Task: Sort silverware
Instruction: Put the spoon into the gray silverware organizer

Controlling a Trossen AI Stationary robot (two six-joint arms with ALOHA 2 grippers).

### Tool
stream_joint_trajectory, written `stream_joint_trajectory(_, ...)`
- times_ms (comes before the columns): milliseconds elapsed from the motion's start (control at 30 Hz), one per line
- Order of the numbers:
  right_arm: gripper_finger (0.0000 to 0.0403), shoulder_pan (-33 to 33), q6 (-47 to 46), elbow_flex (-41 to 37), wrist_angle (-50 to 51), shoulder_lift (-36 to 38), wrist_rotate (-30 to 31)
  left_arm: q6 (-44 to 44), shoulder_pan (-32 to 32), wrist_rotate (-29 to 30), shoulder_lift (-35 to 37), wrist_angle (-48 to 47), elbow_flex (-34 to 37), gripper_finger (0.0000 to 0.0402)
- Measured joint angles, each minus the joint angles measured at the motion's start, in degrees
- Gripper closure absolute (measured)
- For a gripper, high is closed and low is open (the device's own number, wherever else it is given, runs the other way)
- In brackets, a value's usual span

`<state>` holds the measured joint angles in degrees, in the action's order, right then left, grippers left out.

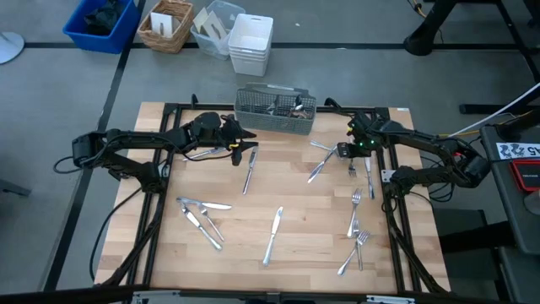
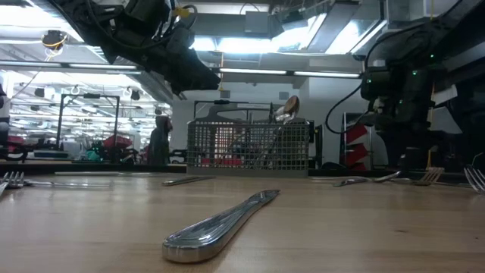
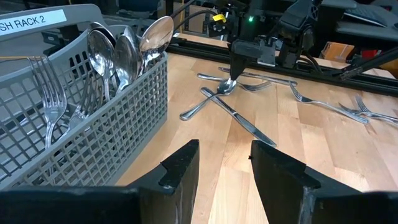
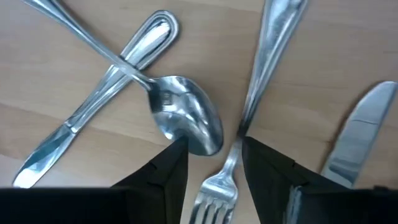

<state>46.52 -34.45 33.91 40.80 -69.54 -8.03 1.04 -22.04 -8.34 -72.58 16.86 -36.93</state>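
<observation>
The silverware lies scattered on the wooden table: a spoon (image 4: pixel 186 121) crossed over a knife (image 4: pixel 93 106), a fork (image 4: pixel 217 180) beside them, a knife (image 1: pixel 272 235) at the centre, several pieces (image 1: pixel 202 219) near the left, and forks (image 1: pixel 359 228) at the right. More spoons (image 3: pixel 118 53) and forks stand in the grey mesh caddy (image 1: pixel 274 110) at the far edge. My right gripper (image 4: pixel 214 168) is open and points down, its fingers on either side of the fork's neck, with the spoon's bowl next to one finger. My left gripper (image 3: pixel 225 168) hovers open with nothing between its fingers, beside the caddy's left end. My right gripper points down from above with its fingers (image 4: pixel 168 171) astride the fork's neck (image 4: pixel 227 165), which lies flat on the table. I cannot tell whether the fingers touch the fork or the spoon's bowl (image 4: pixel 193 134).
A knife (image 1: pixel 249 173) lies just in front of my left gripper. Beyond the table's far edge stand a blue bin (image 1: pixel 101 21), a wicker basket (image 1: pixel 166 24) and white bins (image 1: pixel 251 42). Bare wood shows between the centre knife and the right-hand forks.
</observation>
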Motion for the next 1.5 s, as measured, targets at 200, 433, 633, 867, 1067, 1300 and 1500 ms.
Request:
stream_joint_trajectory(200, 0.0249, 0.0, -0.6, 0.0, 0.4, 0.0, 0.5, 0.0, 0.0, 0.0, 0.0, 0.0, 0.0, 0.0263)
stream_joint_trajectory(433, 0.0249, 0.0, -1.5, 0.0, 0.8, 0.0, 0.5, -0.5, 0.0, 0.0, 0.0, 0.0, 0.0, 0.0263)
stream_joint_trajectory(633, 0.0249, -0.1, -2.9, -1.3, -0.2, 0.0, 0.3, -1.1, 0.0, 0.0, 0.0, 0.0, 0.0, 0.0263)
stream_joint_trajectory(867, 0.0249, -0.1, -4.3, -4.0, -4.3, 0.0, -2.1, -1.1, 0.0, 0.0, 0.0, 0.0, 0.0, 0.0263)
stream_joint_trajectory(1067, 0.0249, 0.0, -4.3, -4.0, -5.5, 0.0, -2.2, -1.1, 0.0, 0.0, 0.0, 0.0, 0.0, 0.0263)
stream_joint_trajectory(1300, 0.0249, 0.0, -4.2, -4.0, -7.3, 0.0, -3.7, -1.1, 0.0, 0.0, 0.0, 0.0, 0.0, 0.0263)
stream_joint_trajectory(1500, 0.0249, 0.0, -4.2, -4.0, -7.9, 0.0, -4.6, -1.1, 0.0, 0.0, 0.0, 0.0, 0.0, 0.0263)
